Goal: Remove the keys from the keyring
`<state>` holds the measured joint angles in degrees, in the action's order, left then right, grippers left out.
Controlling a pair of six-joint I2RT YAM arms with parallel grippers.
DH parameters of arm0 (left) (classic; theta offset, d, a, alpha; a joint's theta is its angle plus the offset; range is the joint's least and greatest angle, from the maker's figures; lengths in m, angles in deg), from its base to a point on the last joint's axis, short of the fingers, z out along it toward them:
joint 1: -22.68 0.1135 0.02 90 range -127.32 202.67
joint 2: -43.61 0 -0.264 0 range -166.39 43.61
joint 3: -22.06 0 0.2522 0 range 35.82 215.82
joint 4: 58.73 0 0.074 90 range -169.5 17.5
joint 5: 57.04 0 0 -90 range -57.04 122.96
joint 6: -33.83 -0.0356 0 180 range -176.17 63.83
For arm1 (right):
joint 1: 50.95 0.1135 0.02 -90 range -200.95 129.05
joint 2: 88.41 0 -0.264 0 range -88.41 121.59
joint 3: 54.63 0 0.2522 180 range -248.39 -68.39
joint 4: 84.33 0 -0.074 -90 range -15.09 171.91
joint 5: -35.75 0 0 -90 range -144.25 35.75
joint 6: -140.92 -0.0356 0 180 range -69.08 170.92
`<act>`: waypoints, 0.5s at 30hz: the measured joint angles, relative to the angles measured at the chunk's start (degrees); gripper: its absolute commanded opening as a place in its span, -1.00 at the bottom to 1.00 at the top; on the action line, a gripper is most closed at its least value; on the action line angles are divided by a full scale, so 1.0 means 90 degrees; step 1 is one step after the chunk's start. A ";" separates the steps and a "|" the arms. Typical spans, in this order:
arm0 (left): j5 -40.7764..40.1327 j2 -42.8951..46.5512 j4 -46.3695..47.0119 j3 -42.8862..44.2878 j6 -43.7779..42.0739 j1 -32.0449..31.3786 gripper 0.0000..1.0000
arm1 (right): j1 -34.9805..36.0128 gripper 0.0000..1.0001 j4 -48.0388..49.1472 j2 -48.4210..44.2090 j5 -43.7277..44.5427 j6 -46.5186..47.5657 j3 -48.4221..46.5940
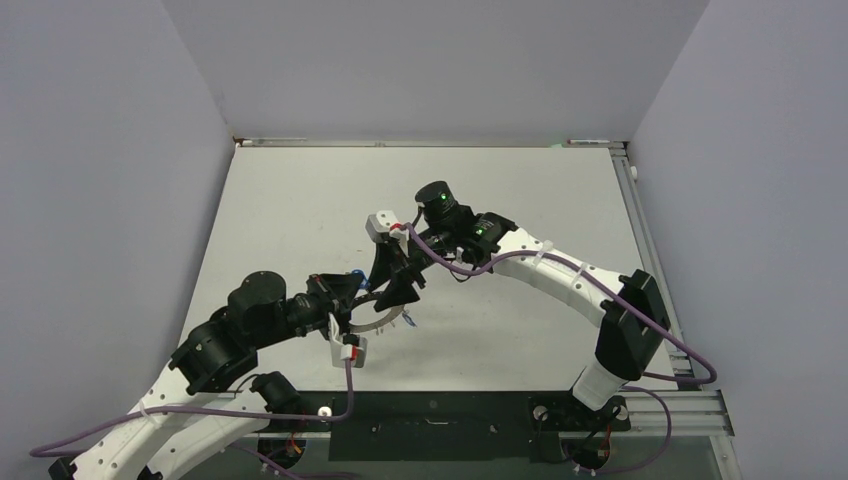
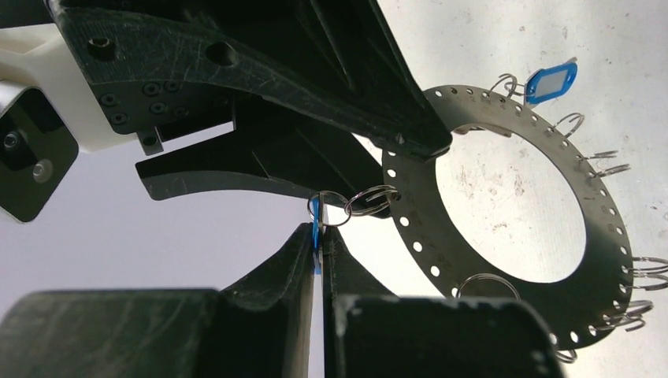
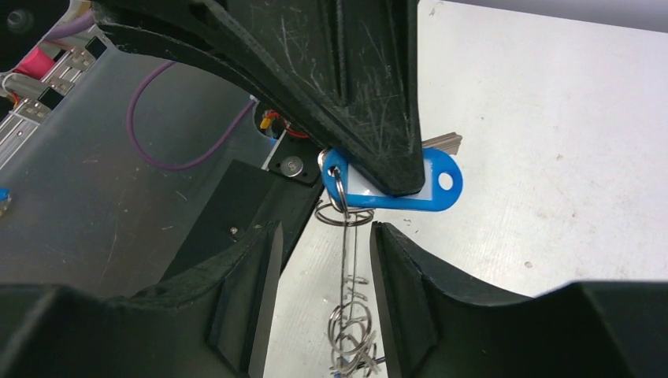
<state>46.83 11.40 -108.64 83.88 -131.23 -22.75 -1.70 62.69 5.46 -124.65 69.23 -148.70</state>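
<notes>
1. Surface (image 1: 300, 200), one: pale, scuffed, with grey walls on three sides and a metal rail along its right edge. The whole working group sits near its front centre.
2. Arms, two: left arm (image 1: 200, 350) reaches in from the near left and right arm (image 1: 560, 270) from the near right. They meet tip to tip, and a purple cable runs along each.
3. Left gripper (image 2: 319, 240), one: fingers pressed together, pinching a blue-headed key by its flat plastic head.
4. Right gripper (image 3: 324, 230), one: fingers spread and straddling the keyring's rim. The right wrist view shows a gap on either side of the plate. In the left wrist view one of its fingers crosses the rim and hides part of it.
5. Keyring (image 2: 599, 303), one: flat grey disc with a large central hole and small holes punched along its outer edge. It sits between the two grippers; it hangs clear of the surface.
6. Blue-headed key (image 3: 437, 189), first of two: white label window, with a silvery blade showing behind it. It is joined to the keyring through wire loops.
7. Second blue-headed key (image 2: 551, 81): hangs free from a loop on the far rim.
8. Wire loops (image 2: 488, 279), about nine around the rim; overlaps prevent an exact count.
</notes>
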 measured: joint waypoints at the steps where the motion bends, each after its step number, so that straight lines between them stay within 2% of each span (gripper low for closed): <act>1: 0.0000 0.0000 0.0022 -0.0022 -0.0012 0.0010 -1.00 | 0.0002 -0.09 -0.0070 -0.0005 0.0002 0.0056 0.0000; 15: -0.0017 0.0041 0.0044 -0.0172 -0.0083 0.0046 -1.00 | 0.0002 -0.10 -0.0532 -0.0197 0.0058 0.0321 0.0046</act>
<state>46.68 11.77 -108.24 82.32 -131.98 -22.34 -1.67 57.90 3.69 -124.12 72.11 -148.29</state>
